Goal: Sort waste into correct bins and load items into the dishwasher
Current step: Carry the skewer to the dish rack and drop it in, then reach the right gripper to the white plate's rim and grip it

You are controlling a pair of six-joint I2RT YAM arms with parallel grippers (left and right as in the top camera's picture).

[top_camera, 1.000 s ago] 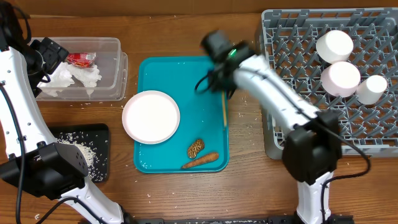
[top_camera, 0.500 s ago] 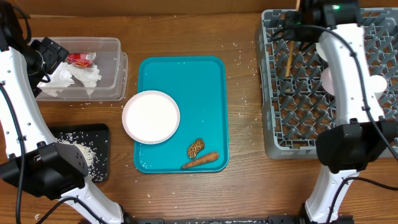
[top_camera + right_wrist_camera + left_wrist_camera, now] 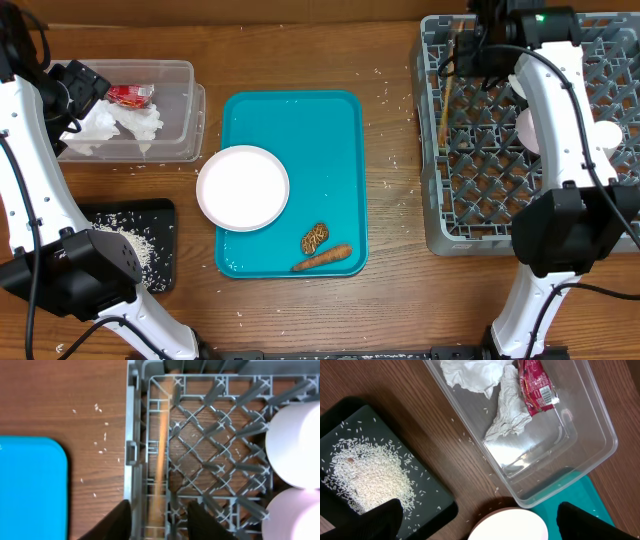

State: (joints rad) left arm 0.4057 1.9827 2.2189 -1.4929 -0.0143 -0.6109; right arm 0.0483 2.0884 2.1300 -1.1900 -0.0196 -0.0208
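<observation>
Along the dish rack's [image 3: 131, 455] left edge, blurred chopstick [image 3: 161, 450] between the opening right jaws

rack [image 3: 440, 240] 1 | cups [image 3: 607, 137] in rack 3 | chopstick [image 3: 446, 100] 1 | teal tray [image 3: 310, 140] 1 | plate [image 3: 243, 187] 1 | carrot [image 3: 322, 258] 1 | brown scrap [image 3: 315, 238] 1 | bin [image 3: 186, 128] 1 | tissues [image 3: 470, 372] 2 | wrapper [image 3: 535, 385] 1 | black tray [image 3: 160, 215] 1 | rice pile [image 3: 365, 477] 1

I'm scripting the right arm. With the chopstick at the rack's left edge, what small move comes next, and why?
Probably lift the right gripper clear of the dish rack and head for the teal tray. Its fingers stand apart with the blurred chopstick between them, apparently ungripped in the rack's left column, while the white plate and carrot piece wait at the tray.
</observation>
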